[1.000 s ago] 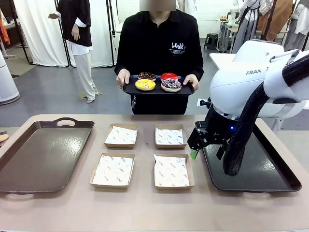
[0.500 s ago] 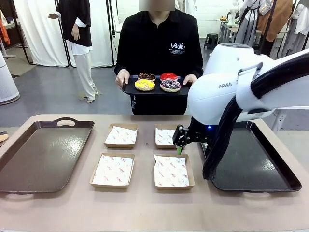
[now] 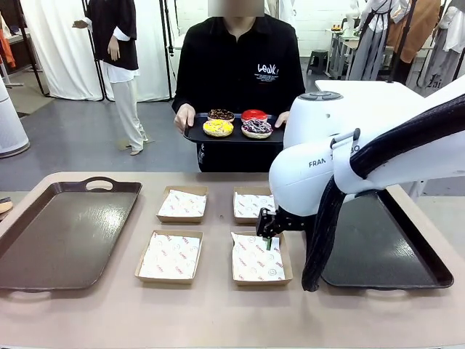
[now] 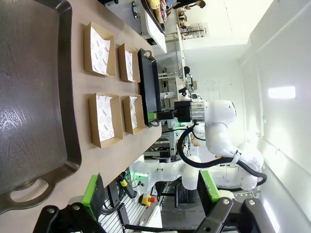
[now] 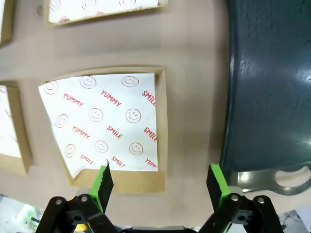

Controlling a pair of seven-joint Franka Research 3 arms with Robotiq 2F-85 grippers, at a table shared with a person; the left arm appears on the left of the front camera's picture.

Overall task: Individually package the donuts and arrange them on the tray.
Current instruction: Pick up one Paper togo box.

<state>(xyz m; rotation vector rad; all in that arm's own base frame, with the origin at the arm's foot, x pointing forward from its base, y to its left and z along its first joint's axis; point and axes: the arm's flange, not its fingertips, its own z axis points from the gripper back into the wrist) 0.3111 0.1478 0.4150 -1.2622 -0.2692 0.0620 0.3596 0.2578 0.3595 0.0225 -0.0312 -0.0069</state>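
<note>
Hand on my right [image 3: 267,236]: open, empty, poised over the near right box [image 3: 254,282] on the counter [image 3: 218,313]. Hand on my left [image 4: 150,187]: open too, by the brown tray [image 4: 29,97]. Farther off, the donuts [image 3: 219,128], all four, sit on a black tray [image 3: 196,135] that the person [image 3: 240,65] holds beyond the counter.

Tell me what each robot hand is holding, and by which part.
Nothing. The right hand hangs open above the edge of a paper-lined box, touching nothing; the left hand is open and empty too.
</note>
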